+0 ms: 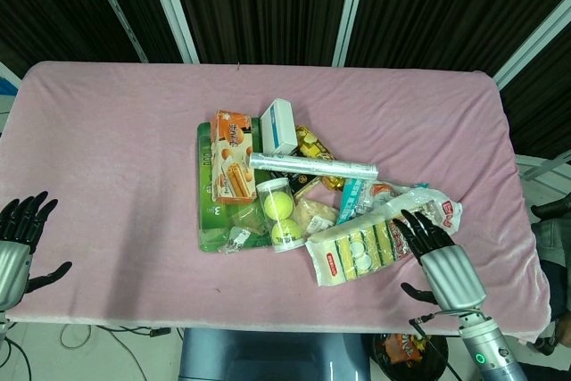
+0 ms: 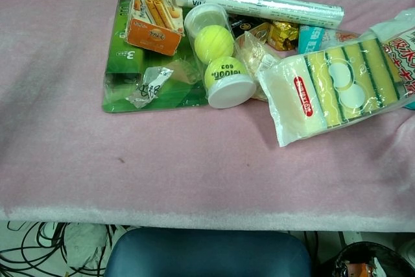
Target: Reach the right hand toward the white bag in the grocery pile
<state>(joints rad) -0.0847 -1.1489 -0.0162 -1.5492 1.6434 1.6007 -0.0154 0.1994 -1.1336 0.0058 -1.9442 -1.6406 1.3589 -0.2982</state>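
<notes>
Pink cloth over the whole desk (image 1: 116, 149), with a heap of groceries near the middle. White bag (image 1: 426, 205) with red writing at the right end of the heap, toward the right edge of the desk, with yellow sponges (image 1: 357, 252) inside. Same sponge pack (image 2: 331, 92) big and close in the chest view, with its red-printed end at the far right.

Right hand (image 1: 437, 252) low on the desk near the front right corner, black fingers (image 1: 415, 229) spread apart, holding nothing. Fingertips at the right end of the sponge pack; cannot tell if touching. Left hand (image 1: 16, 243) at the front left corner, well apart from the heap, fingers apart and up, holding nothing. Neither hand seen in the chest view.

Clear tube with two yellow tennis balls (image 1: 278, 214) and a white cap in the middle of the heap, lying on a flat green pack (image 1: 210, 211). Orange biscuit box (image 1: 233, 156) on top of the green pack. Long shiny roll (image 1: 312, 165) lying across the heap. Small white and blue box (image 1: 279, 125) at the back.
</notes>
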